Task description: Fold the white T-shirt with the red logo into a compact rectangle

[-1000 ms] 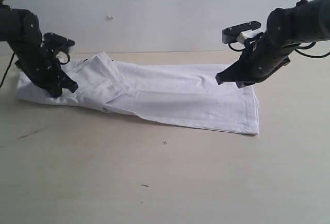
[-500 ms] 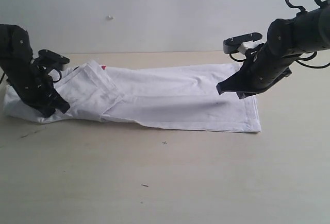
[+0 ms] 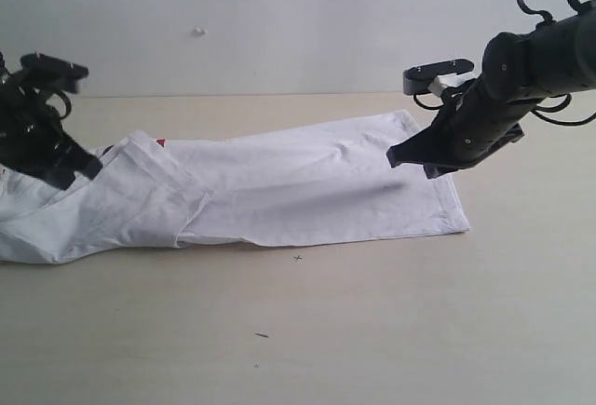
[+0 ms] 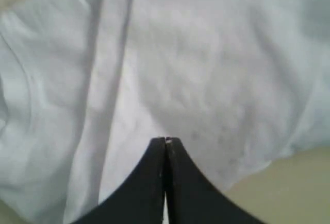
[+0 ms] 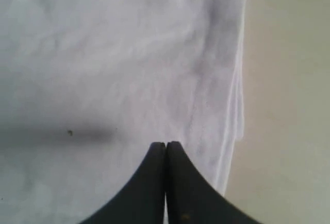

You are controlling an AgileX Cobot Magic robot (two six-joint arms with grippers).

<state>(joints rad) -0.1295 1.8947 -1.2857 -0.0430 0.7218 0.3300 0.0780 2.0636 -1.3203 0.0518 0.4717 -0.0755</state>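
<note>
— Leftward is where the shirt (image 3: 307,191) has slid. Its left end was inside the view a second ago and now runs off the left edge. The left gripper (image 3: 82,168) has risen and drawn left with it.
— Any lettering?
— Only a red sliver of the logo (image 3: 160,142) at the far edge of a fold; no letters can be read.
— Grippers?
— Left jaws are pressed together over the cloth; whether they pinch any, I cannot tell. The right gripper (image 3: 395,156) hangs above the shirt's right end, jaws together too, barely shifted.
— Around it?
— The shirt lies long across the table (image 3: 391,330), with a small cross mark (image 3: 297,258) and a dark speck (image 3: 261,335) nearer.
</note>
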